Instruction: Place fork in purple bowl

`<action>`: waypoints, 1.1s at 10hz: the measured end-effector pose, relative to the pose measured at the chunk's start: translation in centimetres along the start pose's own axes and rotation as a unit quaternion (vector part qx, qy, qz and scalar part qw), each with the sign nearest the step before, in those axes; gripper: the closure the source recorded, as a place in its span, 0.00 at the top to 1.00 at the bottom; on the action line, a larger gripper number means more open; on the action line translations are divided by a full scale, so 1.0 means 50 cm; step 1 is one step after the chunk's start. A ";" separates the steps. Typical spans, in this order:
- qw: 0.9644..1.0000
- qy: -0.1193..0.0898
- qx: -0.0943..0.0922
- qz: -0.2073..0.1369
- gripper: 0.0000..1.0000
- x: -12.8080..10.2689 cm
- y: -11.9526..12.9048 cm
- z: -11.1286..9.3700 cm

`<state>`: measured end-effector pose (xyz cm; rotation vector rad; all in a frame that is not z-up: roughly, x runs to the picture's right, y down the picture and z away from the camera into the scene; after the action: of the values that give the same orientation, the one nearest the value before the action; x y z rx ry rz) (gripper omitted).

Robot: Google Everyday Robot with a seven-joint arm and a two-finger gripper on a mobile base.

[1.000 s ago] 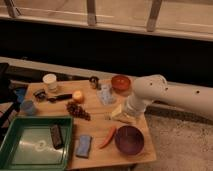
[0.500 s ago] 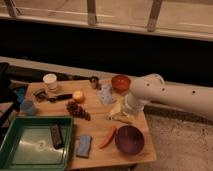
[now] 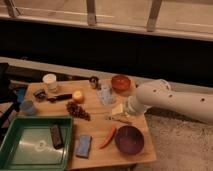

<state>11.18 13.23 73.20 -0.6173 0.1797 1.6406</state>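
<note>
The purple bowl [image 3: 129,139] stands near the front right corner of the wooden table [image 3: 95,157], round, dark and glossy inside. My white arm comes in from the right, and its gripper [image 3: 119,113] hangs low over the table just behind and left of the bowl. Its fingers stand open. A thin pale utensil, seemingly the fork [image 3: 118,119], lies on the wood right under the gripper. I cannot tell whether the fingers touch it.
A smaller orange-red bowl [image 3: 120,82] sits behind the gripper, with a clear glass [image 3: 105,94] to its left. A red chili [image 3: 107,137] and a blue sponge [image 3: 84,146] lie left of the purple bowl. A green tray [image 3: 20,152] fills the front left. Grapes [image 3: 77,110] are mid-table.
The arm has shifted slightly over the table near the pale utensil. The things on the table have not moved.
</note>
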 end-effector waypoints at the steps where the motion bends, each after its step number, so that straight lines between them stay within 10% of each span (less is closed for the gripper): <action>1: 1.000 0.003 0.012 -0.003 0.80 -0.006 0.006 0.008; 11: 0.999 0.042 -0.004 -0.034 0.80 -0.055 0.095 0.124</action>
<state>4.97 12.83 78.64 -0.6915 0.2121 1.5511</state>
